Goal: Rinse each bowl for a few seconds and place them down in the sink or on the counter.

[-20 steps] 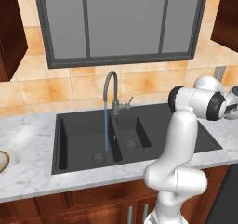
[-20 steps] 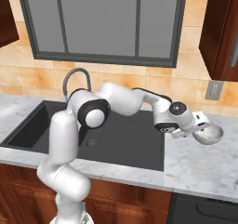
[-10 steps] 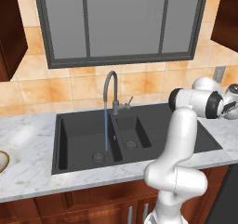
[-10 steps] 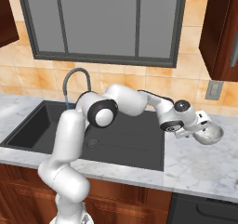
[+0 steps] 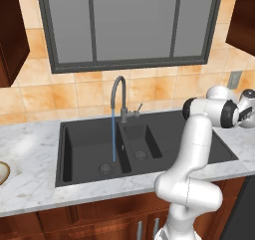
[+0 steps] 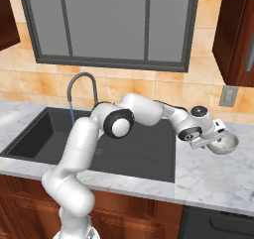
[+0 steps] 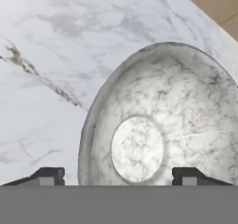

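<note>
The deep, rounded, whitish-grey speckled bowl (image 6: 224,144) sits at the far right of the white, grey-veined marble worktop (image 6: 198,176), to the right of the large matte black-grey rectangular sink (image 6: 134,153) and near the tiled wall. In the hand view the bowl (image 7: 162,125) shows its marbled inside and pale flat bottom, with the two dark fingers (image 7: 46,176) standing spread to either side of its near rim, one outside the wall and one over the inside; they straddle the rim but look apart from it, not clamped. The right base view shows the gripper (image 6: 213,141) right at the bowl's left edge, with the white arm stretched across the sink's drainboard to reach it. The second bowl, wide and shallow with a tan-brown rim and pale inside (image 5: 2,173), lies on the worktop at the far left, well apart from the sink, as the left base view shows. That view also shows both basins, the big one at left and the small one beside it, and a thin blue stream of water running from the grey gooseneck tap (image 5: 118,97) down into the big basin. Behind the sink rise tan-orange wall tiles (image 5: 74,92) and a dark-framed grey window (image 5: 129,25); dark reddish-brown wood cabinets (image 6: 233,29) hang at the sides and run under the worktop, and a grey wall outlet (image 6: 228,96) sits on the tiles above the speckled bowl.
</note>
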